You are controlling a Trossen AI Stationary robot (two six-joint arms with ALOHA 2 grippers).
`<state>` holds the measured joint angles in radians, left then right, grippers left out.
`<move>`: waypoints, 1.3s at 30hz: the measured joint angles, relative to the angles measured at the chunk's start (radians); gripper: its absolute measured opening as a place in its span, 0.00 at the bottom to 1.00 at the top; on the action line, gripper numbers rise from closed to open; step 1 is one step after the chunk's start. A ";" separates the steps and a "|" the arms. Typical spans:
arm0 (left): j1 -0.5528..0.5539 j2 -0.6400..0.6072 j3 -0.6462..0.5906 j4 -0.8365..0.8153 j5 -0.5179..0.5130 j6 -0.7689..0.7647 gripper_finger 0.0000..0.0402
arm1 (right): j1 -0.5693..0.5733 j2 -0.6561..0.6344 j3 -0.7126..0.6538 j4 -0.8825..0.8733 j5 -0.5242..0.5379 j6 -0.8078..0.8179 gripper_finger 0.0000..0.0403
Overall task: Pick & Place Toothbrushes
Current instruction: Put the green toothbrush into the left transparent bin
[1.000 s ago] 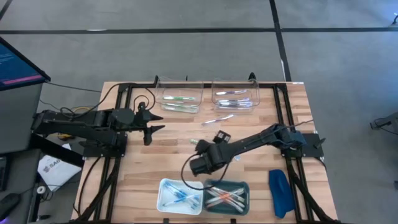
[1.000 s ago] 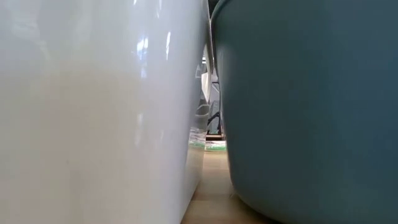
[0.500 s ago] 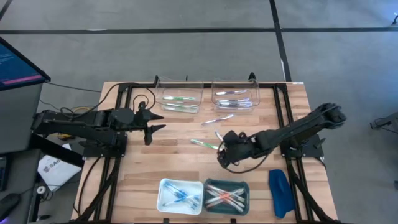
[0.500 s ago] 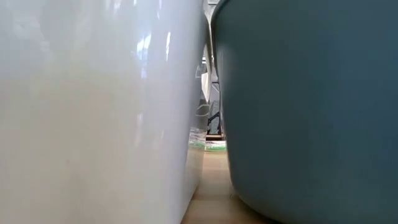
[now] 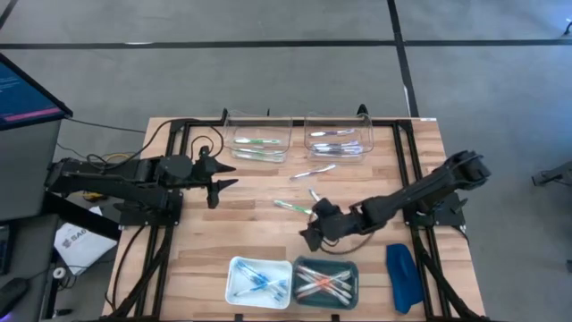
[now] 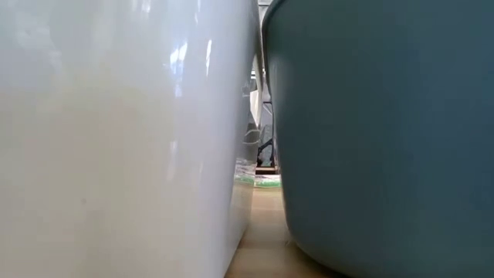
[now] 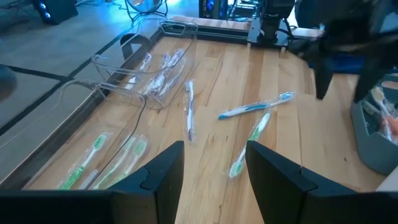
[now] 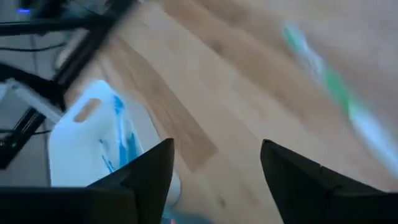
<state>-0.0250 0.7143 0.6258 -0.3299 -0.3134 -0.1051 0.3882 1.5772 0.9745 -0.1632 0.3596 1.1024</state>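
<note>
From overhead I see my right hand [image 5: 308, 238] low over the middle of the desk [image 5: 206, 241], fingers spread and empty, with three loose toothbrushes [image 5: 292, 207] lying just beyond it toward the clear bins [image 5: 259, 139], the nearest, a green one, running at a slant to its reach, while the left hand [image 5: 217, 185] waits well off to the side. My left wrist view shows its own fingers [image 7: 163, 171] parted on nothing, the green toothbrush [image 7: 249, 144] and blue toothbrush [image 7: 256, 106] lying ahead. The right wrist view is blurred, but I think the green streak is that toothbrush beside the spread fingers [image 8: 149, 171], with the white tray [image 8: 87, 146] close by.
</note>
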 joint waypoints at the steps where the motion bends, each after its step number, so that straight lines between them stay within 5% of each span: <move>1: 0.000 0.000 0.000 -0.001 0.000 0.000 0.42 | -0.011 0.015 0.000 -0.020 -0.039 0.044 0.55; 10: 0.000 0.000 0.000 0.001 0.000 0.000 0.42 | -0.042 0.148 -0.001 -0.064 -0.224 0.188 0.04; 39: 0.000 0.000 0.000 0.010 0.000 0.000 0.42 | -0.158 0.146 0.000 -0.357 -0.265 0.336 0.00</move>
<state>-0.0250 0.7143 0.6258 -0.3199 -0.3134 -0.1051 0.2298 1.7231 0.9749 -0.5205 0.0950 1.4383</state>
